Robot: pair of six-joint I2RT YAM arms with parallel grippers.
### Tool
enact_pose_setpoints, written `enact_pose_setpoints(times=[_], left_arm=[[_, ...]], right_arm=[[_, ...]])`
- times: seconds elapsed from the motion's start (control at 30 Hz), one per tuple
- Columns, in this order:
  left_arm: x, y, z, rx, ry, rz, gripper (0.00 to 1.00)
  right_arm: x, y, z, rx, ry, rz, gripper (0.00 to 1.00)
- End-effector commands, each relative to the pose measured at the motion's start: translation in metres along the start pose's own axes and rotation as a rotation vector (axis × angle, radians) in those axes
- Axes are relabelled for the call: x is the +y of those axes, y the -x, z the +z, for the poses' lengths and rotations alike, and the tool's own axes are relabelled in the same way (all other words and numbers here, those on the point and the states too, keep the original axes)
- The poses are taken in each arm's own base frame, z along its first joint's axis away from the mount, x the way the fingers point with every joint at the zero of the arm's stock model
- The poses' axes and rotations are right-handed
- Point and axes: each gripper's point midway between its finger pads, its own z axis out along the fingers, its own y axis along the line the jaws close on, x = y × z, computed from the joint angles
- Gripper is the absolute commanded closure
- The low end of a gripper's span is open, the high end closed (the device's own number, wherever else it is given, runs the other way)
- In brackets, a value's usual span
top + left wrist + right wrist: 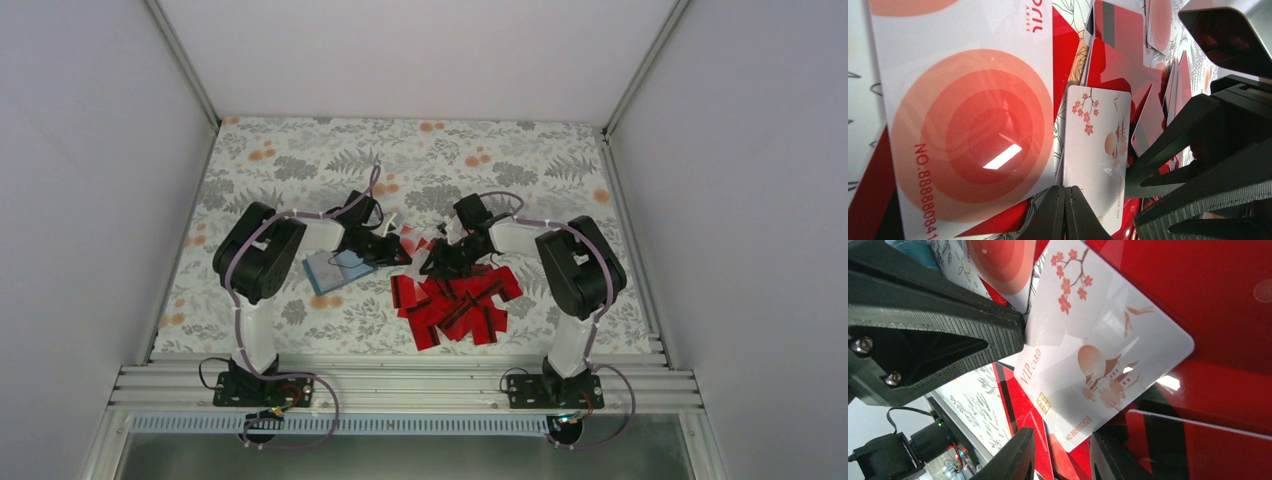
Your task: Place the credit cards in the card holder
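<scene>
I'm taking the heap of red credit cards (455, 305) on the floral tablecloth (290, 160) as my reference. The teal card holder (335, 268) lies flat just to the left of the heap, apart from it.

My left gripper (1064, 210) sits between the holder and the heap's far-left corner, at the holder's far edge. Its fingers are pressed tight together, and I see nothing between them. I can't tell from above whether they touch the holder.

My right gripper (1062, 436) is down at the far edge of the heap, close to the left one. Its fingers (1015, 457) stand apart, and the lower corner of a white VIP card (1098, 355) sits in the gap. That card, printed with red blossoms, a chip and a number, rests tilted on top of red cards.

A second white card with red concentric rings (968, 130) lies beside the VIP card, on the side toward the holder. The left wrist view shows it partly covering red cards.
</scene>
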Motion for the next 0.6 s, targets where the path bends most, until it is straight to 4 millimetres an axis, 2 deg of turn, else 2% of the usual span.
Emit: enact_pose_setpoints(times=[0.0, 0.4, 0.57], left_arm=[[0.058, -0.085, 0.029, 0.239, 0.184, -0.173, 0.98], [0.053, -0.080, 0.028, 0.250, 0.184, -0.164, 0.98], [0.050, -0.075, 0.028, 0.252, 0.178, -0.158, 0.98]], right_arm=[[0.034, 0.010, -0.005, -0.075, 0.085, -0.164, 0.72], [0.050, 0.023, -0.021, -0.164, 0.098, -0.206, 0.73], [0.050, 0.027, -0.022, -0.175, 0.090, -0.207, 0.73]])
